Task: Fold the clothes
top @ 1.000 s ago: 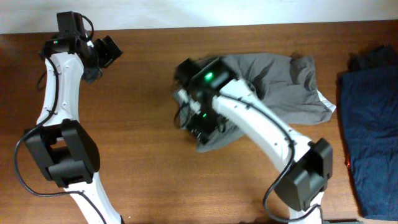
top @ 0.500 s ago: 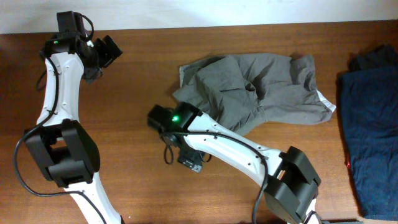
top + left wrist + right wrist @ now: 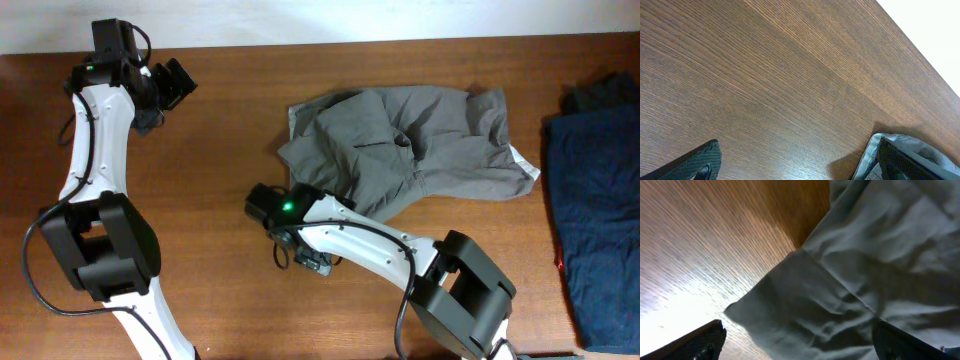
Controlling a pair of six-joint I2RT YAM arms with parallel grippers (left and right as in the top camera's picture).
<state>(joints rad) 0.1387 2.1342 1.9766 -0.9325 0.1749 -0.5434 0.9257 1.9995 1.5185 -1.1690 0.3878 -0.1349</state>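
Grey cotton clothes, one item, rumpled and part-folded at the far centre-right of the table: right gripper, jaws spread and empty, has come down over its near edge; left gripper spread, idle far left; folding judged unfinished.

Nothing legible from here; the small white tag at the grey garment's three o'clock edge is too tiny to read.

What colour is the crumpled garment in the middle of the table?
The garment is plain mid-grey; the overhead view shows it best.
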